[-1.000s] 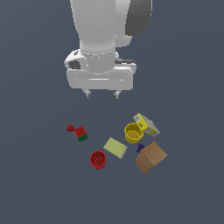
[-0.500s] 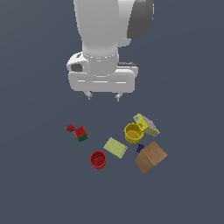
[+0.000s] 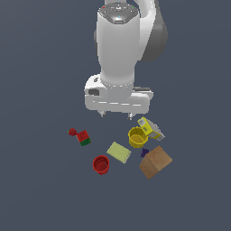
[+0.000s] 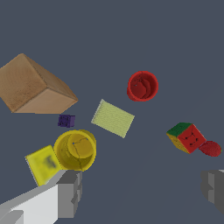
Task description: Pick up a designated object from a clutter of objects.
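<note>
The designated object is a tiny dark purple block, lying between the brown box and the yellow cup; in the exterior view it peeks out between the box and the cup. My gripper hangs open and empty above the clutter, its fingers wide apart. Around lie the pale yellow-green pad, red cup, yellow carton, red-green cube and small red ball.
The floor is plain dark grey. In the exterior view the pad, red cup, cube, ball and carton form a loose group below the gripper.
The arm has come lower over the clutter. The objects have not moved and the gripper stays open.
</note>
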`<act>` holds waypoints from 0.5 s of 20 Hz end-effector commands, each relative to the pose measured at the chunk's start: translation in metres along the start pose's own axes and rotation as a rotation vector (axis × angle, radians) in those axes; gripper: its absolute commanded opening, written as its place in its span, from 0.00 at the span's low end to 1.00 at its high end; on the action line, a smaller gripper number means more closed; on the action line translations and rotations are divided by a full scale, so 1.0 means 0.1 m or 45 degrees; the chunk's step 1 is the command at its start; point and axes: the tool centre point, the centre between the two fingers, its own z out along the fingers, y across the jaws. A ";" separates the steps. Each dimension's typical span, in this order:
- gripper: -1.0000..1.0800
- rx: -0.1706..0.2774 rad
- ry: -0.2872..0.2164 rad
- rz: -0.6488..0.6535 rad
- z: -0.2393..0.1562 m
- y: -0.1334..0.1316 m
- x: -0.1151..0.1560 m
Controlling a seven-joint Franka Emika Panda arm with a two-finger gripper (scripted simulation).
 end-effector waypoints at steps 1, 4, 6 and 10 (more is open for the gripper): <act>0.96 -0.002 -0.003 0.019 0.20 -0.15 0.08; 0.96 -0.005 -0.007 0.046 0.48 -0.37 0.17; 0.96 -0.006 -0.009 0.064 0.68 -0.53 0.21; 0.96 -0.006 -0.015 0.100 1.10 -0.84 0.27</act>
